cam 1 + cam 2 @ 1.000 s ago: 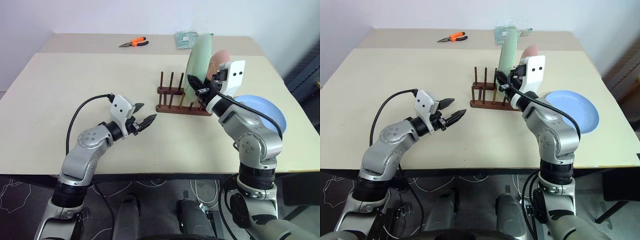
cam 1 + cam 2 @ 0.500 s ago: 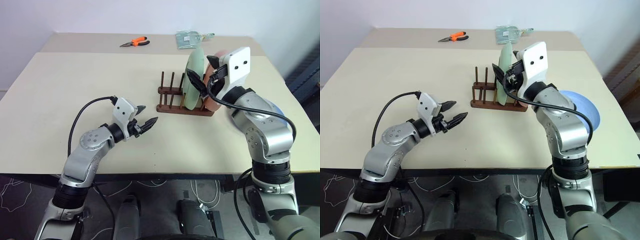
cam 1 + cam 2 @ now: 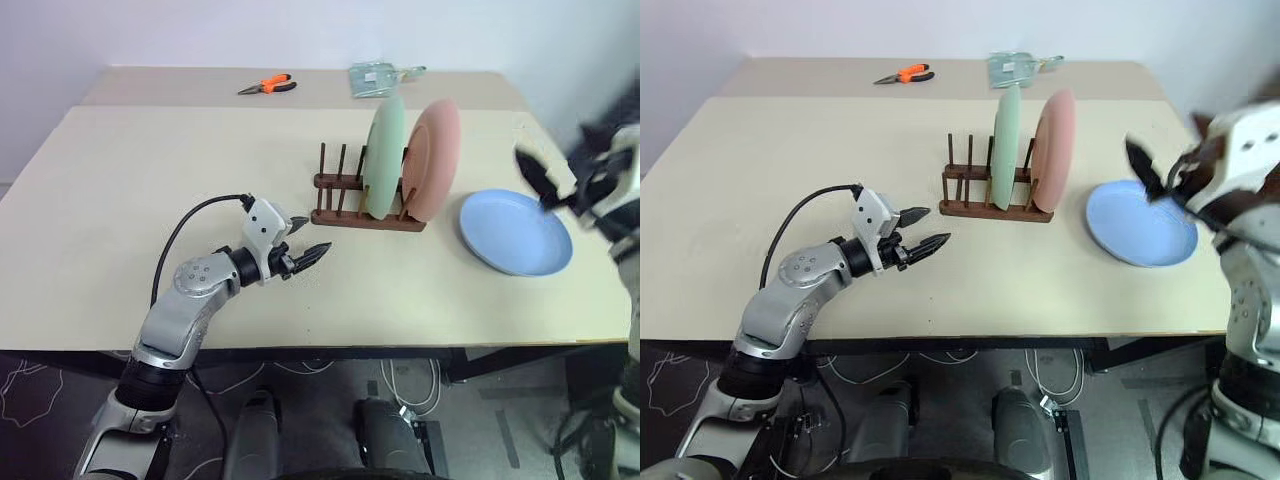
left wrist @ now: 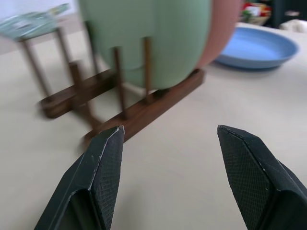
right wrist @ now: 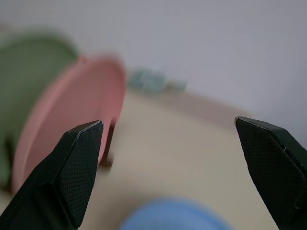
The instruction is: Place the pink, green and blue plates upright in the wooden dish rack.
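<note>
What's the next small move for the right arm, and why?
Probably lower the right tool, open and empty, to the near rim of the blue plate for a grasp. That plate lies flat on the table, while the green plate and pink plate already stand in the wooden dish rack.

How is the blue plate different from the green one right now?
The green plate stands upright on edge between the pegs of the wooden dish rack; the blue plate lies flat on the table, off to the rack's right. The green plate has the pink plate right beside it; the blue plate lies alone. Both are round, plain-coloured plates, and no gripper holds either.
</note>
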`<state>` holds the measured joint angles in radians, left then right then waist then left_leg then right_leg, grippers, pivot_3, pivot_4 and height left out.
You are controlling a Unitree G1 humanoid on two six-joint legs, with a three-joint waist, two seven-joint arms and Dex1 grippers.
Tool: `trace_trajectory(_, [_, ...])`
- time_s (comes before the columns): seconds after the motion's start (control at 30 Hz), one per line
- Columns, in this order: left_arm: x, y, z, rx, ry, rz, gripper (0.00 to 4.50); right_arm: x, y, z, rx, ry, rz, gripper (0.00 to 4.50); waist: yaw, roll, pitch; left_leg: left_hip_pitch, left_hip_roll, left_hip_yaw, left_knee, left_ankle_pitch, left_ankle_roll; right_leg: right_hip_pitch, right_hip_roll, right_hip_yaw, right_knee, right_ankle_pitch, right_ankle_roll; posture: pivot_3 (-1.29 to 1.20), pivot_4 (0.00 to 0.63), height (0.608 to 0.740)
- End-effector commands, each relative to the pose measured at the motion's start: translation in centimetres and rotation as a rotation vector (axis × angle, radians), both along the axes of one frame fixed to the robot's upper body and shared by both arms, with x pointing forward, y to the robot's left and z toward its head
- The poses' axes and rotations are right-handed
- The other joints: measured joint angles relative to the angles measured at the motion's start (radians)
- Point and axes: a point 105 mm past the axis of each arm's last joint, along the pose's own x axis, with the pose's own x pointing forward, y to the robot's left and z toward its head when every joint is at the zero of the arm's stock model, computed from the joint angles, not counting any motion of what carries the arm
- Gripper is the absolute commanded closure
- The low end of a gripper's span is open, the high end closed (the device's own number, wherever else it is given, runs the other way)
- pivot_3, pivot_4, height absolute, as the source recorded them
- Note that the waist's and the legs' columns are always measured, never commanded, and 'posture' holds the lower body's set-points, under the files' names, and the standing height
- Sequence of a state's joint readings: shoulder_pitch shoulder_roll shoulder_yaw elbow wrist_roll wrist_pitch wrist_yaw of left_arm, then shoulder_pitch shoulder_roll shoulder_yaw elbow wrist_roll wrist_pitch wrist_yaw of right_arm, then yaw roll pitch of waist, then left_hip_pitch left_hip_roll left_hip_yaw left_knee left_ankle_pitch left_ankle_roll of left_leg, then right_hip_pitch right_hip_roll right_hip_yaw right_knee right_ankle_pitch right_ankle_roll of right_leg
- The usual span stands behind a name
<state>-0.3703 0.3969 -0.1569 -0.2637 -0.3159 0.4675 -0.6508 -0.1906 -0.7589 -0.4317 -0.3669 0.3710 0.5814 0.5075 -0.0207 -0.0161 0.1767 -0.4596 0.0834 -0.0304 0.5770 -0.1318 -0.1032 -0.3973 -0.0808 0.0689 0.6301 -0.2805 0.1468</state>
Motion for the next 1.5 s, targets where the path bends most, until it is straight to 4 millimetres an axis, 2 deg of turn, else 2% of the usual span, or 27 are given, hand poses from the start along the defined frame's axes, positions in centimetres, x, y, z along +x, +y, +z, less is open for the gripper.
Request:
trace_trajectory(0.03, [-0.8,-0.9,0.8,-0.002,-0.02,-0.091,1.31,-0.2,0.7,-4.5,-0.169,0.149,0.0,0.03,0.002,0.0,0.0,0.0,0.0,0.0,0.0,0.0,0.0,0.0,0.0,0.0,0.0,0.0,0.0,0.0,0.15,0.74])
trace_trajectory(0.1, [-1.6,-1.5,0.6,0.016,-0.007,-0.152,1.31,0.3,0.3,-7.5,-0.193,0.235,-0.03,0.03,0.001,0.0,0.0,0.0,0.0,0.0,0.001,0.0,0.0,0.0,0.0,0.0,0.0,0.0,0.0,0.0,0.15,0.74])
trace_trajectory(0.17, [-1.9,-1.7,0.5,0.021,0.0,-0.175,1.31,0.6,0.4,-9.0,-0.196,0.28,-0.029,0.03,0.003,0.0,0.0,0.0,0.0,0.001,0.002,0.0,0.0,0.0,0.0,0.001,-0.001,0.0,0.0,0.0,0.15,0.74])
trace_trajectory(0.2, [-2.0,-1.8,0.5,0.025,0.001,-0.175,1.31,0.9,0.1,-9.8,-0.2,0.303,-0.042,0.27,0.004,0.0,0.0,0.0,0.0,0.001,0.002,0.0,0.0,0.0,0.0,0.001,0.0,0.0,0.0,0.0,0.15,0.74])
trace_trajectory(0.3, [-1.9,-1.5,0.2,0.048,-0.003,-0.155,1.31,1.8,-1.2,-11.2,-0.229,0.338,-0.114,1.28,0.005,0.0,0.0,0.0,-0.001,0.001,0.002,0.0,0.0,0.0,0.0,0.001,0.0,0.0,0.0,0.0,0.15,0.74])
trace_trajectory(0.5, [-2.2,-1.0,-0.3,0.061,0.001,-0.136,1.31,2.8,-1.6,-10.6,-0.255,0.295,-0.15,4.4,0.007,0.0,0.0,-0.001,-0.001,0.001,0.001,0.0,0.0,0.0,0.0,0.001,0.0,0.0,0.0,0.0,0.15,0.74])
trace_trajectory(0.57, [-2.2,-0.9,-0.4,0.065,0.0,-0.131,1.31,2.9,-1.5,-10.3,-0.263,0.28,-0.155,4.46,0.008,0.0,0.0,-0.001,-0.001,0.001,0.001,0.0,0.0,0.0,0.0,0.001,0.0,0.0,0.0,0.0,0.15,0.74])
trace_trajectory(0.63, [-1.9,-0.8,-0.4,0.069,-0.005,-0.118,1.31,3.5,-1.4,-8.2,-0.281,0.177,-0.181,4.46,0.008,0.0,0.0,0.0,-0.001,0.001,0.001,0.0,0.0,0.0,0.0,0.001,0.0,0.0,0.0,0.0,0.15,0.74])
trace_trajectory(0.7, [-1.6,-0.6,-0.3,0.069,-0.01,-0.104,1.31,4.0,-1.4,-5.3,-0.256,0.039,-0.224,4.46,0.007,0.0,0.0,0.0,-0.001,0.001,0.001,0.0,0.0,0.0,0.0,0.001,0.0,0.0,0.0,0.0,0.15,0.74])
trace_trajectory(0.83, [-0.1,0.4,-0.8,0.109,-0.048,-0.024,1.31,4.1,-1.7,3.8,-0.223,-0.321,-0.332,4.46,0.006,0.004,0.002,-0.001,-0.001,0.001,0.001,0.0,0.0,-0.001,0.0,0.001,0.0,0.0,0.0,0.0,0.15,0.74])
trace_trajectory(0.9, [1.2,1.4,-0.8,0.111,-0.091,0.06,1.31,3.9,-0.2,7.7,-0.144,-0.451,-0.273,4.46,0.007,0.004,0.002,0.0,-0.001,0.001,0.001,0.0,0.0,-0.001,0.0,0.001,0.0,0.0,0.0,0.0,0.15,0.74])
trace_trajectory(1.0, [3.8,3.8,-0.1,0.092,-0.179,0.245,1.31,3.1,5.1,11.8,0.017,-0.546,0.003,4.46,0.004,0.004,0.002,0.0,0.0,0.001,0.0,0.0,0.0,-0.001,0.0,0.001,0.0,0.0,0.001,0.0,0.15,0.74])
trace_trajectory(1.07, [4.5,5.3,0.1,0.074,-0.203,0.319,1.31,1.8,8.8,13.8,0.144,-0.571,0.206,4.46,0.002,0.004,0.002,0.0,0.0,0.0,-0.001,0.0,0.0,-0.001,0.001,0.001,0.001,0.0,0.001,0.0,0.15,0.74])
trace_trajectory(1.17, [4.8,7.5,0.0,0.087,-0.225,0.385,1.31,0.1,12.9,15.7,0.349,-0.554,0.444,4.46,0.005,0.004,0.002,-0.001,0.0,0.0,-0.001,0.0,0.0,-0.001,0.001,0.001,0.001,0.0,0.001,0.0,0.15,0.74])
trace_trajectory(1.3, [4.7,9.3,-0.3,0.089,-0.231,0.411,1.31,-0.9,17.4,16.4,0.648,-0.426,0.673,4.46,0.009,0.004,0.002,-0.001,0.0,0.0,-0.001,0.0,0.0,-0.001,0.001,0.001,0.002,0.0,0.001,0.0,0.15,0.74])
trace_trajectory(1.4, [4.2,10.1,-0.3,0.099,-0.243,0.413,1.31,-0.1,20.9,14.3,0.843,-0.234,0.728,4.46,0.008,0.003,0.001,-0.001,0.0,0.0,-0.001,0.0,0.0,-0.001,0.001,0.0,0.002,0.0,0.001,0.0,0.15,0.74])
trace_trajectory(1.5, [4.1,10.8,-0.4,0.108,-0.239,0.43,1.31,0.9,22.8,12.2,0.96,-0.088,0.701,4.46,0.008,0.004,0.001,-0.001,0.0,0.001,-0.001,0.0,0.0,-0.002,0.001,0.0,0.003,0.0,0.001,0.0,0.15,0.74])
